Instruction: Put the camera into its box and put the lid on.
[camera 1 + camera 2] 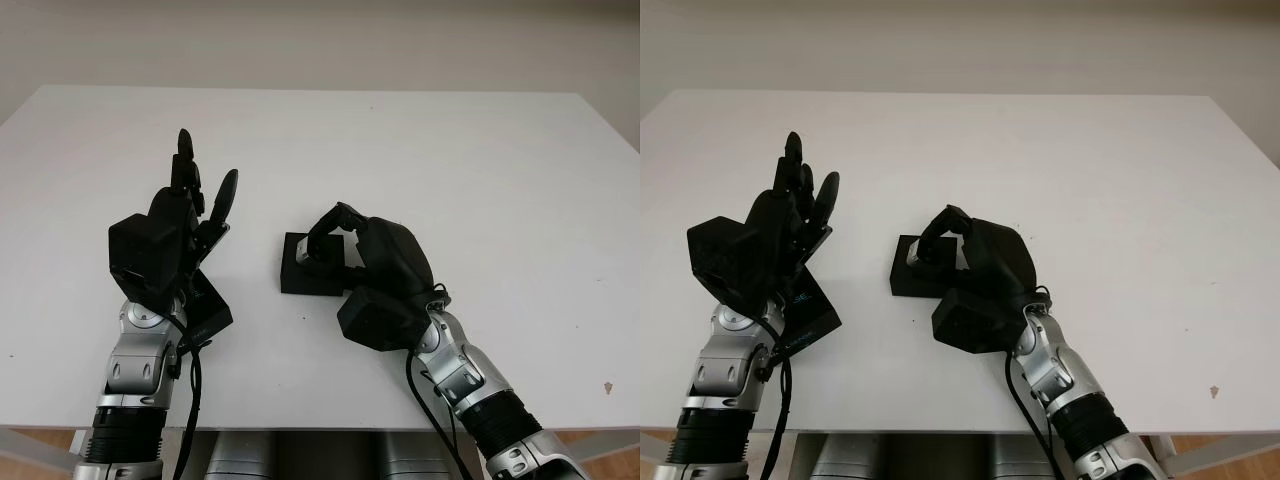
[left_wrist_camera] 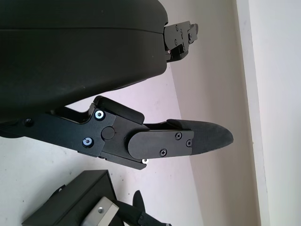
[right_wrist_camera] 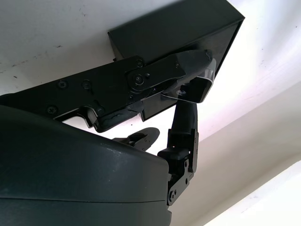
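Left eye view shows a white desk (image 1: 480,170) with two black hands over its near half. The right hand (image 1: 385,262) sits just past the desk's middle toward 5 o'clock, its fingers (image 1: 325,225) curled down over the black box (image 1: 300,275), which lies flat on the desk at the centre. In the right wrist view, the fingertips (image 3: 195,70) are closed on a small silver-grey and black item, the camera (image 3: 196,89), held right at the box's top face; whether it is already seated inside the box cannot be told. A sliver of the same grey item shows between the curled fingers in the left eye view, over the box's left part.

The left hand (image 1: 175,235) is raised above the desk toward 8 o'clock, released and grasping nothing, fingers pointing toward 12 o'clock. Beneath and partly behind its wrist a flat black piece with pale lettering, the lid (image 1: 810,315), lies on the desk, skewed relative to the desk edge. It sits well apart from the box, at the box's 9 o'clock side.
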You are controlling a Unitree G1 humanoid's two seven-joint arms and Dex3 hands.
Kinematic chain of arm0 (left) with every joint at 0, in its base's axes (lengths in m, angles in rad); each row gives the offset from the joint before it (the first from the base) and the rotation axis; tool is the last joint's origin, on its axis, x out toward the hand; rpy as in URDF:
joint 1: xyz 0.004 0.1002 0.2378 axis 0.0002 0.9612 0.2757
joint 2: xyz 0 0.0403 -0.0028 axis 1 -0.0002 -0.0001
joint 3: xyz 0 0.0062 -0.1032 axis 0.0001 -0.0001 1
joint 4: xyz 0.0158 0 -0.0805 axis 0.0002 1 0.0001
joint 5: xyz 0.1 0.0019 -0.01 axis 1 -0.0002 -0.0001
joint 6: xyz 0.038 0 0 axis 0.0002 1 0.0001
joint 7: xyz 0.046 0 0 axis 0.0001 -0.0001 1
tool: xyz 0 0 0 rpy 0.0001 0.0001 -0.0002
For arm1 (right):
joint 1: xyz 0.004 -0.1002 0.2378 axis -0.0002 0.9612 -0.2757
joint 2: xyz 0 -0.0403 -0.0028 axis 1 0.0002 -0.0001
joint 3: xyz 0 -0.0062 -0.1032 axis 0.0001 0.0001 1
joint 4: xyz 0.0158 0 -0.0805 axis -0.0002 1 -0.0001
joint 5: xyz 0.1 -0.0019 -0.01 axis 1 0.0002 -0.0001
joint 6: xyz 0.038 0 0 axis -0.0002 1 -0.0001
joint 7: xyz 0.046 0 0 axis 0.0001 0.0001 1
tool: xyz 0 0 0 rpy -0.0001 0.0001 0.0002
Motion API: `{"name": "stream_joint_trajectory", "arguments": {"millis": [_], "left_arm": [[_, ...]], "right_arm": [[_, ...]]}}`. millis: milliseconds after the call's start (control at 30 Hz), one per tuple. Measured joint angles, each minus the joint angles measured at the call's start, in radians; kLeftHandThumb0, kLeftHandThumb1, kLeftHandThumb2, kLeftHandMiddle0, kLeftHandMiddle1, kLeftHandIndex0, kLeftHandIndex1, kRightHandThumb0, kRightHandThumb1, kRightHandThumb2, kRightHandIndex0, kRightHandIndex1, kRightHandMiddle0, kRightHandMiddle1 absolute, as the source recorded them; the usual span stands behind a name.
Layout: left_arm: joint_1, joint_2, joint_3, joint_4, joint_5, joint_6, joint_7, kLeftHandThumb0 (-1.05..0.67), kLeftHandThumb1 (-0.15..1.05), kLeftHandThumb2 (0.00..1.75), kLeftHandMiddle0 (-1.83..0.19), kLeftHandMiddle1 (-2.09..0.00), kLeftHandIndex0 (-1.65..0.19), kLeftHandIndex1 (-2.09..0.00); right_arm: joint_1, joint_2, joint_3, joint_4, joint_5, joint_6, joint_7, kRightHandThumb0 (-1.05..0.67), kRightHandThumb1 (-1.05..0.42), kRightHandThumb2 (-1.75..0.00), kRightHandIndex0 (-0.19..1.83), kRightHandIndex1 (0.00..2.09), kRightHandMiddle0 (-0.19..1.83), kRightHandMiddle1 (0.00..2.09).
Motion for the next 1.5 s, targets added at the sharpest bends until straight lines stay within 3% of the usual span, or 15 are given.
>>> {"name": "stream_joint_trajectory", "arguments": {"millis": [267, 633, 900, 1100, 1300, 1500], "left_arm": [[0.000, -0.001, 0.000, 0.000, -0.004, 0.000, 0.001, -0.77, 1.05, 0.42, 0.19, 0.00, 0.19, 0.00], [0.000, -0.001, -0.001, 0.000, -0.007, 0.000, -0.001, -0.76, 1.05, 0.43, 0.19, 0.00, 0.19, 0.00], [0.000, -0.002, -0.001, 0.001, -0.009, 0.000, -0.001, -0.76, 1.05, 0.43, 0.19, 0.00, 0.19, 0.00], [0.000, -0.002, -0.002, 0.001, -0.006, 0.000, 0.000, -0.77, 1.05, 0.44, 0.19, 0.00, 0.19, 0.00], [0.000, -0.002, -0.004, 0.000, -0.005, 0.006, 0.000, -0.76, 1.05, 0.44, 0.19, 0.00, 0.19, 0.00], [0.000, -0.002, -0.008, 0.000, 0.000, 0.005, 0.003, -0.76, 1.05, 0.44, 0.19, 0.00, 0.19, 0.00]], "right_arm": [[0.007, 0.011, -0.038, 0.000, 0.108, -0.010, 0.044, -0.38, -0.90, -0.05, 0.52, 0.13, 0.42, 1.52], [0.012, 0.084, -0.178, -0.043, 0.422, -0.034, 0.174, -0.42, -0.92, -0.06, 0.49, 0.11, 0.37, 1.49], [0.012, 0.135, -0.240, -0.082, 0.548, 0.040, 0.241, -0.42, -0.93, -0.06, 0.45, 0.09, 0.36, 1.53], [0.008, 0.122, -0.251, -0.168, 0.581, 0.199, 0.322, -0.44, -0.94, -0.06, 0.40, 0.06, 0.34, 1.58], [-0.036, 0.037, -0.257, -0.250, 0.595, 0.426, 0.454, -0.43, -0.93, -0.05, 0.38, 0.05, 0.34, 1.60], [-0.070, -0.048, -0.252, -0.258, 0.587, 0.533, 0.549, -0.43, -0.93, -0.05, 0.37, 0.04, 0.37, 1.60]]}}
